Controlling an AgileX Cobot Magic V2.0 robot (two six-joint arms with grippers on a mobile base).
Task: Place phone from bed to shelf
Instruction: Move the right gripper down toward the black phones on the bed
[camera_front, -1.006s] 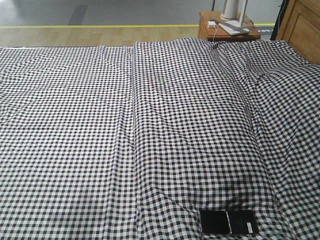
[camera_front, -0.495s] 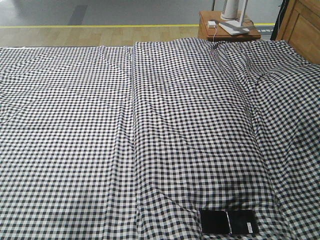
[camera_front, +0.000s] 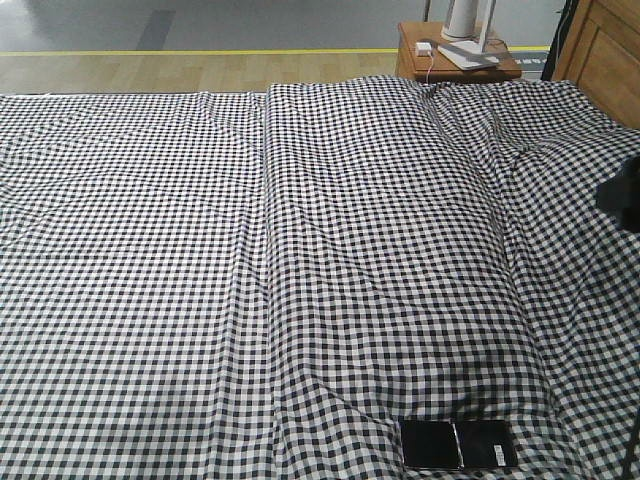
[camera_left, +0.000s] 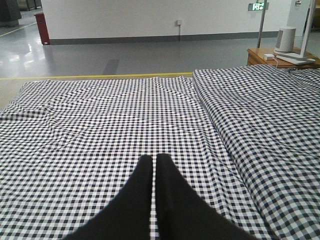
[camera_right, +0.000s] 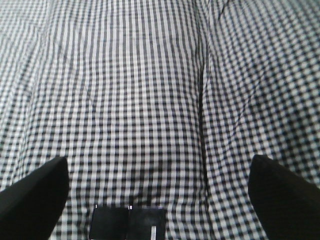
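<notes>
The phone (camera_front: 458, 444) lies flat and black on the gingham bed (camera_front: 300, 250), near its front edge and right of the middle; a crease runs across its middle and a small white sticker sits near its right end. In the right wrist view the phone (camera_right: 127, 224) is at the bottom edge, between and below the wide-apart fingers of my open right gripper (camera_right: 159, 160), which hovers above the sheet and holds nothing. My left gripper (camera_left: 153, 159) is shut with nothing in it, over the left part of the bed (camera_left: 100, 125). The shelf is out of view.
A small brown bedside table (camera_front: 455, 55) with a white device and a cable stands behind the bed at the back right. Panelled wooden furniture (camera_front: 605, 55) fills the top right corner. A dark part of my right arm (camera_front: 622, 195) shows at the right edge.
A dark part of my right arm has come into the front view at the right edge. The phone has not moved.
</notes>
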